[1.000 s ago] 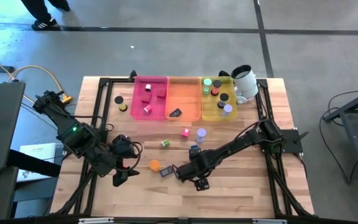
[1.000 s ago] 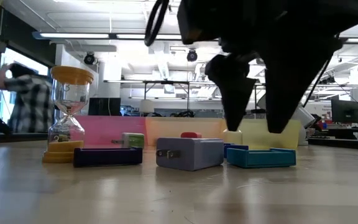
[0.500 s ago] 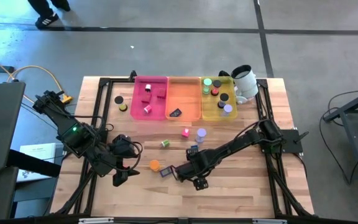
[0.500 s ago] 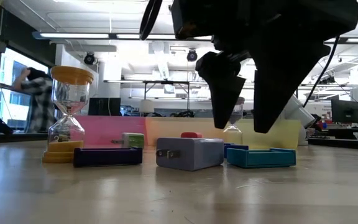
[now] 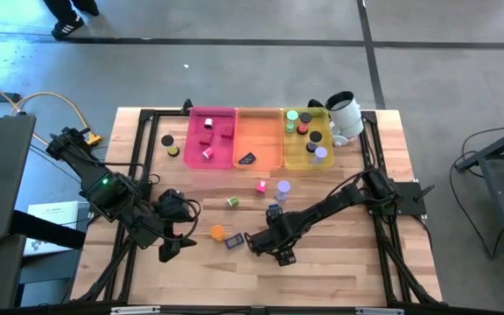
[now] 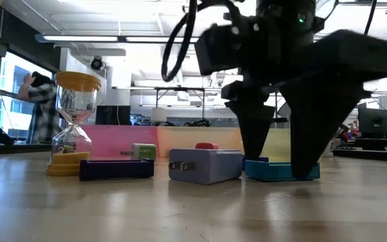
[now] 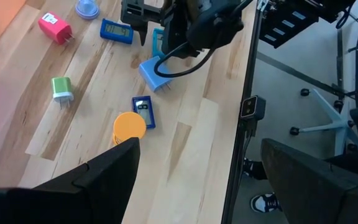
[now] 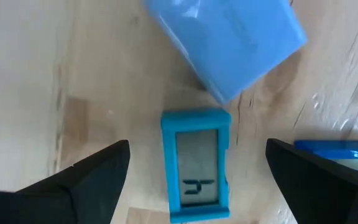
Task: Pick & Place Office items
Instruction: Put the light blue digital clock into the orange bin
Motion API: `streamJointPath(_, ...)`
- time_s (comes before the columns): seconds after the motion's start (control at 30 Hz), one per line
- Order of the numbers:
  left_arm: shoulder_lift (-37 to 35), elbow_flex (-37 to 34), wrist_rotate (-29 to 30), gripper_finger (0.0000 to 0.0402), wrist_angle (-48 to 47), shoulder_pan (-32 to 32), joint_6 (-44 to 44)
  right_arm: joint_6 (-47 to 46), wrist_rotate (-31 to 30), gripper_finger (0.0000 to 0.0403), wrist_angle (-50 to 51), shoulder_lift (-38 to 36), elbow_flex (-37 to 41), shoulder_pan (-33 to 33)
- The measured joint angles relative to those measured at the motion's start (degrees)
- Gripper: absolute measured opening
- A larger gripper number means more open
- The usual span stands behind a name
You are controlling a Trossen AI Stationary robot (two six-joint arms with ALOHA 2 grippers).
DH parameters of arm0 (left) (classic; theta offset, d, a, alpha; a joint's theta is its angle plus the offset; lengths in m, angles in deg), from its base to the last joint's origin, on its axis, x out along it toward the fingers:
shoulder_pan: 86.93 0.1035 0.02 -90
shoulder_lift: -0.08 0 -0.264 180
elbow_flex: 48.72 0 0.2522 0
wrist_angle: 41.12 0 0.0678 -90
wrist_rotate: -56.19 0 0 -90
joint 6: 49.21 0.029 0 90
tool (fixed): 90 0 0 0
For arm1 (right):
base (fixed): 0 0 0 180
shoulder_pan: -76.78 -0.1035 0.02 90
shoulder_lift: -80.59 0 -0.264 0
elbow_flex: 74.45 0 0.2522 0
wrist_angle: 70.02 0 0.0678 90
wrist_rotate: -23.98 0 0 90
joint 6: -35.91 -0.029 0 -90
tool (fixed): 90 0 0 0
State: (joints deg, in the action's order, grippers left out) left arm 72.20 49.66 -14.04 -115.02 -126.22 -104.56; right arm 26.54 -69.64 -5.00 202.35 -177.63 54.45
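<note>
My right gripper [image 5: 267, 248] is open and low over the table near its near edge. Its fingers stand on either side of a teal flat rectangle with a small screen [image 8: 196, 165], which lies flat on the wood [image 6: 281, 168], and touch nothing. A lavender-blue block [image 8: 229, 43] lies just to its left. An orange hourglass [image 5: 218, 232] and a dark blue rectangle [image 6: 116, 168] stand to its left. My left gripper [image 5: 171, 248] waits open near the table's left side, above the wood [image 7: 210, 180].
Pink [image 5: 210, 138], orange [image 5: 259, 131] and yellow [image 5: 296, 156] trays line the far edge, each holding small pieces. A white cup [image 5: 344, 114] lies at the far right. Green [image 5: 232, 201], pink [image 5: 261, 185] and lavender [image 5: 283, 186] pieces and another blue rectangle [image 5: 274, 210] sit mid-table.
My right gripper has come down toward the table, from hovering above the pieces until its open fingers reach beside the teal rectangle. The pieces have stayed where they were.
</note>
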Motion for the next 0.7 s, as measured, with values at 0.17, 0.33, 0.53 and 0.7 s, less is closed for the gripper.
streamJointPath(0.17,0.0,0.0,0.0,0.0325,0.0,0.0,0.0,0.0,0.9,0.0365,-2.0,-0.2,2.1,0.0)
streamJointPath(0.33,0.0,0.0,0.0,0.0325,0.0,0.0,0.0,-0.1,1.8,0.0340,-4.0,-0.5,4.0,0.0)
streamJointPath(0.53,0.0,0.0,0.0,0.0325,0.0,0.0,0.5,0.1,2.7,0.0271,-4.6,-0.4,4.1,0.0)
streamJointPath(0.7,0.0,0.0,0.3,0.0325,0.0,0.0,0.5,0.2,3.5,0.0193,-5.3,-0.3,4.1,-0.1)
